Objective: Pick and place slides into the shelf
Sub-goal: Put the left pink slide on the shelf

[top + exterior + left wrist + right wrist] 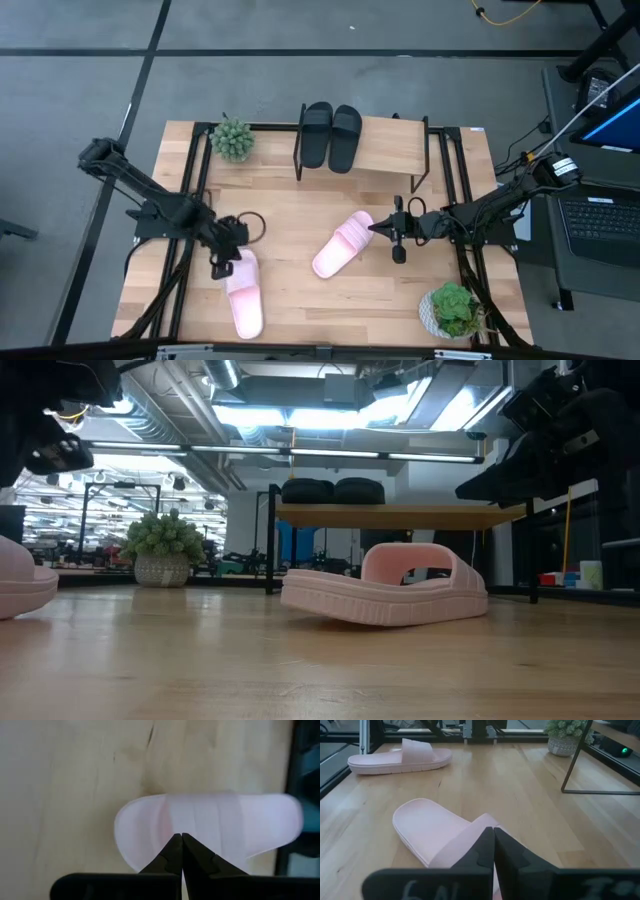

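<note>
Over on the counter, both pink slides are still off the shelf. Right gripper, fingers pressed together and empty, sits just beside the middle slide's strap end; that slide runs diagonally away toward the left gripper, also closed, above the other one.

Grey floor; laptop on side desk; ceiling lights.

Two potted plants, laptop
</note>
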